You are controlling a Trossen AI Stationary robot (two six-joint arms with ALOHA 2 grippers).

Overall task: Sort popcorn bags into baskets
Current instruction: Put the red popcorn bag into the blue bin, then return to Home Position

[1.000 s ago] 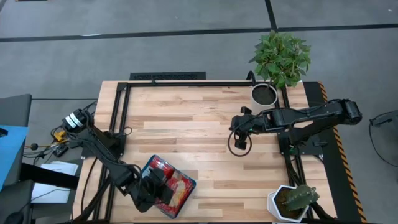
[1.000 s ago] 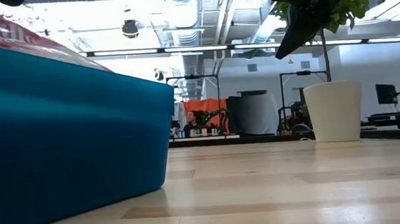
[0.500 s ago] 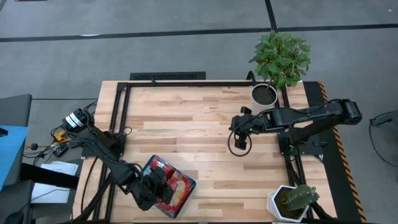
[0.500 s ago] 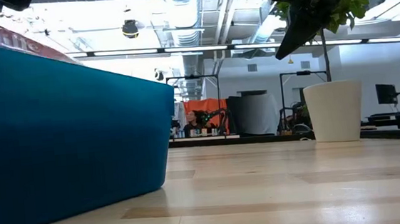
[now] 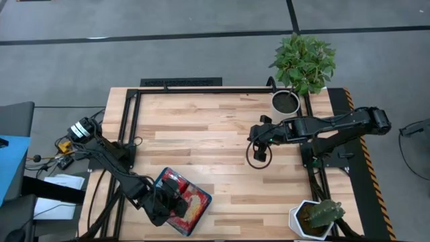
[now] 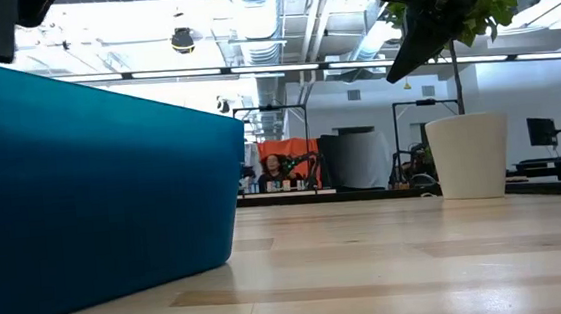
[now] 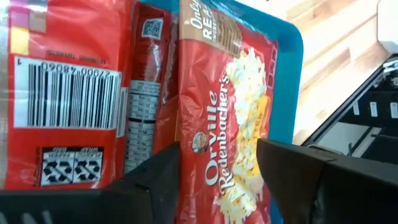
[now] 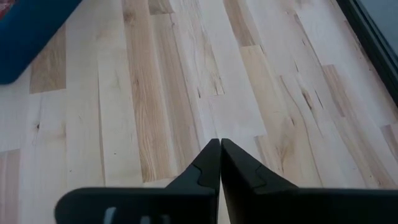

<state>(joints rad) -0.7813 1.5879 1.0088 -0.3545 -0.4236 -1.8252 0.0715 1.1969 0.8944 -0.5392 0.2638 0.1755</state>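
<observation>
The left gripper (image 5: pixel 168 199) hangs over the teal-blue tray (image 5: pixel 205 199), which sits near the front edge of the tabletop, left of the middle and turned at an angle to the boards. In the left wrist view its two dark fingers (image 7: pixel 155 180) stand well apart, with the red face of a popcorn bag (image 7: pixel 227 118) showing in the gap between them. Nothing is gripped: the pincer is spread wide and empty above the packets, and whether its tips touch the top packet cannot be told.

The popcorn bags (image 5: pixel 185 198) lie flat inside the tray, overlapping one another. In the left wrist view one shows its printed front with the yellowish popcorn picture, and beside it another (image 7: pixel 62 93) lies back-side up, showing a white barcode panel. A strip of the tray's blue rim (image 7: pixel 283 93) runs along the far side of the packets, with bare wood beyond it.

From the low view the tray's blue wall (image 6: pixel 93 192) fills the near left of the table.

The right gripper (image 5: pixel 259 153) waits above the bare boards right of the table's middle, well apart from the tray. Its fingers (image 8: pixel 208 165) are pressed together tip to tip, clenched on nothing.

A white plant pot (image 5: pixel 285 102) with a leafy plant stands at the back right corner, and a second potted plant (image 5: pixel 314 216) at the front right corner.
</observation>
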